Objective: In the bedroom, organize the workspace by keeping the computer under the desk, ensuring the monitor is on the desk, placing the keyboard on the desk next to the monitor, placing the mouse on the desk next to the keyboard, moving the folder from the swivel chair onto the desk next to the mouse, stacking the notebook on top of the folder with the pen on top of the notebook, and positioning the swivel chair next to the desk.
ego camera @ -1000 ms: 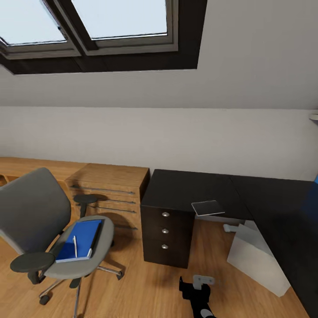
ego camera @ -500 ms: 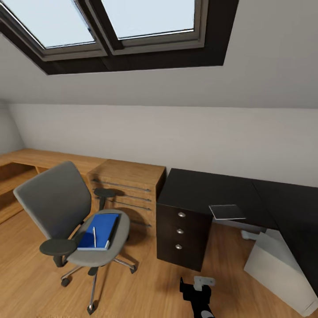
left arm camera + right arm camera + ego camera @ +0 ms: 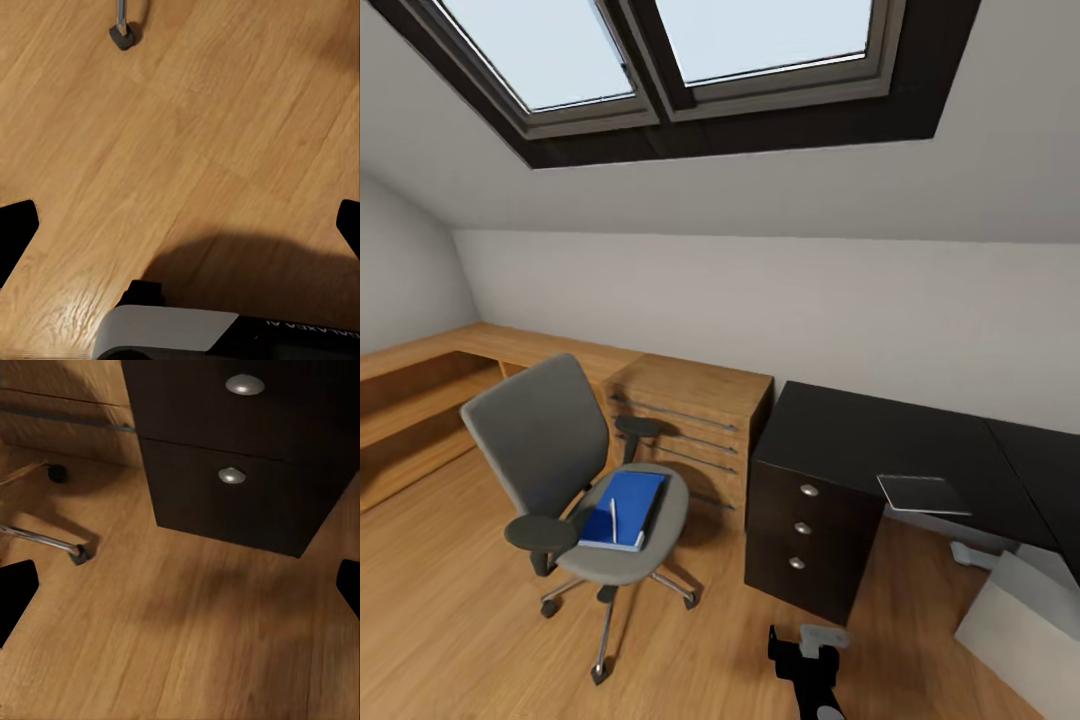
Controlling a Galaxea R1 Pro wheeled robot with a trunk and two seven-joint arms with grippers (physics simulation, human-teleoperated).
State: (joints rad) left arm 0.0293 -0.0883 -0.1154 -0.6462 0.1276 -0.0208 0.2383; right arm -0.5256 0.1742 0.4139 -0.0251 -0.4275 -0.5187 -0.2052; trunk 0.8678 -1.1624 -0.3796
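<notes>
The swivel chair (image 3: 550, 450) stands on the wood floor left of the desk (image 3: 880, 435). On its grey seat lies the blue folder (image 3: 630, 505), and the white pen (image 3: 612, 521) rests on top of it. A thin dark grey notebook (image 3: 922, 494) lies at the desk's front edge, to the right of the drawer unit (image 3: 805, 535). The light grey computer (image 3: 1025, 625) leans on the floor at the far right. My left gripper (image 3: 180, 225) hangs open over bare floor. My right gripper (image 3: 180, 585) is open too, low in front of the drawer unit (image 3: 247, 472). Both hold nothing.
Low wooden shelving (image 3: 690, 420) runs along the wall behind the chair and round the left corner. A chair castor (image 3: 77, 555) sits on the floor near my right gripper, another castor (image 3: 122, 35) near my left. A skylight is overhead. Part of an arm (image 3: 807, 660) shows at the bottom edge.
The whole head view has swung to the left, so chair, shelving and desk now sit further right in the picture. The things themselves have not moved.
</notes>
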